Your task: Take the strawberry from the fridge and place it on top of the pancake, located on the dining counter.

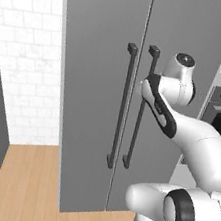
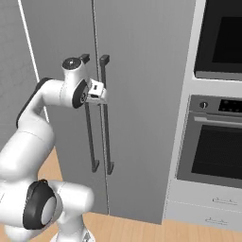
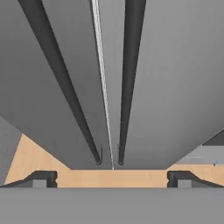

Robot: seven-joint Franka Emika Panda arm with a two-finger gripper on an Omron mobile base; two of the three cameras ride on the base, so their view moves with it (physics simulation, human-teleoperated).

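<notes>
- Hand view looked down the fridge [image 3: 175,87] front, where both doors were closed and the seam between them ran down the middle
- Two dark bar handles flanked that seam: the left handle [image 3: 61,83] and the right handle [image 3: 129,78], both running down toward the wooden floor [image 3: 113,177]
- My gripper [image 3: 112,179] was released, its two dark tips spread wide apart near the bottom corners, with nothing between them
- In the left base view my hand [image 1: 181,78] was raised at the height of the handle tops, just beside the right handle [image 1: 141,107]; I could not tell whether it touched
- In the right base view my hand [image 2: 94,92] sat close in front of the upper part of the handles, over the left one [image 2: 89,118] and next to the right one [image 2: 107,113]
- The black-fronted wall oven [image 2: 217,137] stood right of the fridge [image 2: 142,94]
- White tiled wall [image 1: 24,58] lay left of the fridge [image 1: 105,30]
- The doors hid the inside, so I could not tell where the strawberry was
</notes>
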